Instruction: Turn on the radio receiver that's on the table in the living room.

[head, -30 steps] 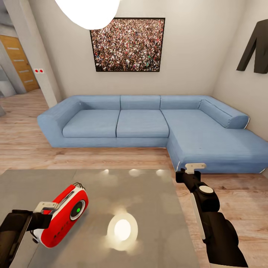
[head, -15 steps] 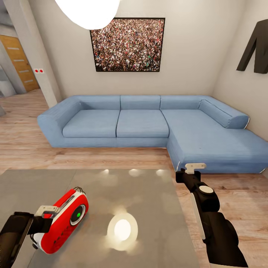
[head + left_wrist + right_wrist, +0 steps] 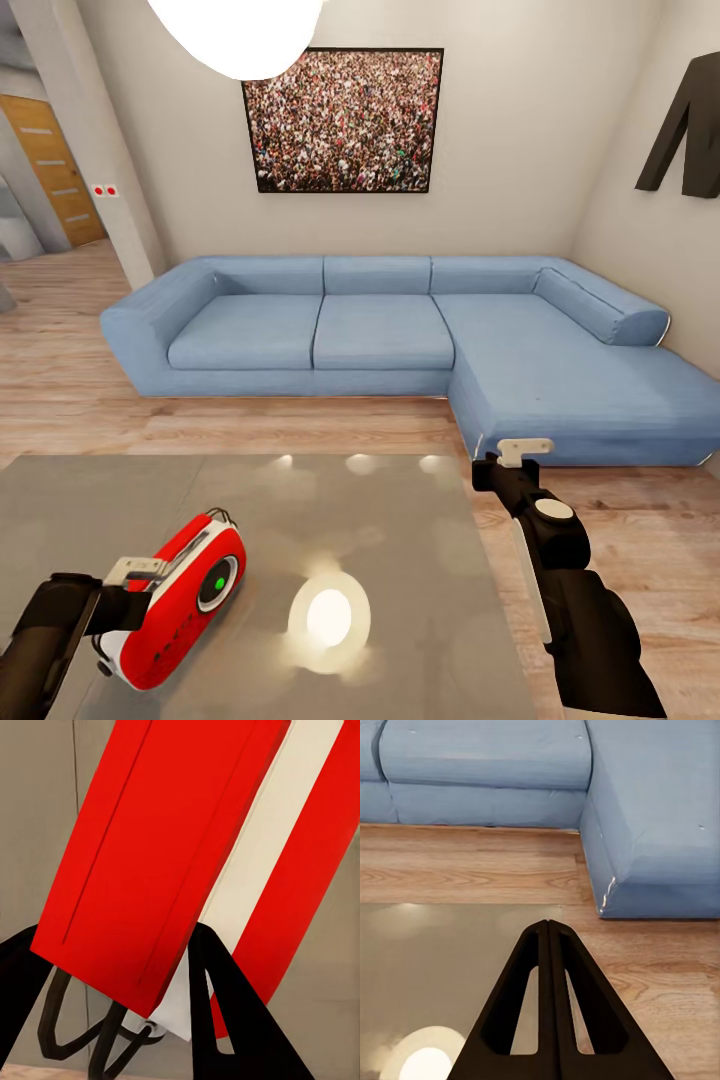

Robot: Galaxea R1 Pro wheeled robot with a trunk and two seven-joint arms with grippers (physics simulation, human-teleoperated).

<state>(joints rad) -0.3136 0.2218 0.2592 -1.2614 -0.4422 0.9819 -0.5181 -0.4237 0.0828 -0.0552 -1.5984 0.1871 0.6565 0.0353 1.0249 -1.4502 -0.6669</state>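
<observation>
The red radio receiver (image 3: 185,600) with white sides lies tilted on the near left part of the glossy grey table (image 3: 400,540), its green-centred dial facing right. My left gripper (image 3: 135,572) holds it from the left. In the left wrist view the red body (image 3: 165,847) sits between the two dark fingers of the left gripper (image 3: 116,934), with the wire handle at the bottom of the view. My right gripper (image 3: 525,448) hangs over the table's far right corner; in the right wrist view the right gripper (image 3: 547,924) is shut and holds nothing.
A blue L-shaped sofa (image 3: 380,340) runs along the far wall and down the right side. The crowd picture (image 3: 345,120) and dark letter N (image 3: 685,130) hang on the walls. Wood floor (image 3: 250,425) separates table and sofa. A lamp's reflection (image 3: 328,615) glares on the tabletop.
The left gripper and the radio have shifted together a little toward the table's near edge and slightly right. The right arm has stayed still.
</observation>
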